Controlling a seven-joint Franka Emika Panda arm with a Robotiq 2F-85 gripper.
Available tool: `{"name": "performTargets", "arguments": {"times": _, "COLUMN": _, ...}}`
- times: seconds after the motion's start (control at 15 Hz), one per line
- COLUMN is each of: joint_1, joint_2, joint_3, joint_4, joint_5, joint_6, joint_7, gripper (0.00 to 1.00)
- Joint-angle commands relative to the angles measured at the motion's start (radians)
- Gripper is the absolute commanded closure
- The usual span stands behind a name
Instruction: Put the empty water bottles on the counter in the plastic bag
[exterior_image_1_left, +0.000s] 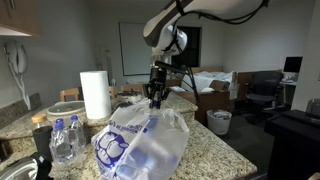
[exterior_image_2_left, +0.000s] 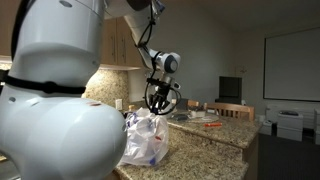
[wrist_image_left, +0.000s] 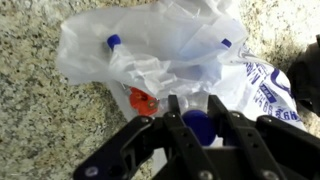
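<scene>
- One crinkly white plastic bag (exterior_image_1_left: 140, 145) is laid on the speckled granite bench (exterior_image_1_left: 215, 150).
- Two small clear blue-capped bottles (exterior_image_1_left: 64, 138) are stood upright nearby, caps up.
- One more blue cap (wrist_image_left: 198, 124) is pinched in the black claw (wrist_image_left: 194, 108), above the bag.

counter (exterior_image_1_left: 214, 148) w/ bag (exterior_image_1_left: 140, 142); bottles (exterior_image_1_left: 65, 138); towel roll (exterior_image_1_left: 95, 95)
</scene>
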Motion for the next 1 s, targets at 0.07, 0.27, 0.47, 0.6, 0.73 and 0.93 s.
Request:
{"name": "performTargets", "arguments": {"times": 0.07, "joint_1": -0.006, "joint_2": 0.215, "joint_3": 0.045, "joint_4": 0.246, "joint_5": -0.038, "joint_6": -0.17, "joint_7": -0.134, "gripper": 0.85}}
{"name": "performTargets", "arguments": {"times": 0.27, "joint_1": 0.01, "joint_2": 0.287, "joint_3": 0.067, "joint_4": 0.331, "joint_5": -0.094, "joint_6": -0.299, "joint_7": -0.171, "gripper": 0.86}}
{"name": "performTargets", "arguments": {"times": 0.47, "joint_1": 0.032, "joint_2": 0.306, "joint_3": 0.074, "joint_4": 0.365, "joint_5": -0.165, "joint_6": -0.404, "joint_7": -0.177, "gripper": 0.42}}
{"name": "performTargets", "arguments": {"times": 0.6, "joint_1": 0.039, "joint_2": 0.303, "joint_3": 0.075, "joint_4": 0.375, "joint_5": -0.188, "joint_6": -0.434, "joint_7": -0.177, "gripper": 0.32}}
{"name": "performTargets", "arguments": {"times": 0.73, "joint_1": 0.038, "joint_2": 0.294, "joint_3": 0.071, "joint_4": 0.374, "joint_5": -0.187, "joint_6": -0.409, "joint_7": -0.168, "gripper": 0.21}}
{"name": "performTargets", "arguments": {"times": 0.93, "joint_1": 0.038, "joint_2": 0.286, "joint_3": 0.07, "joint_4": 0.38, "joint_5": -0.197, "joint_6": -0.379, "joint_7": -0.185, "gripper": 0.02}}
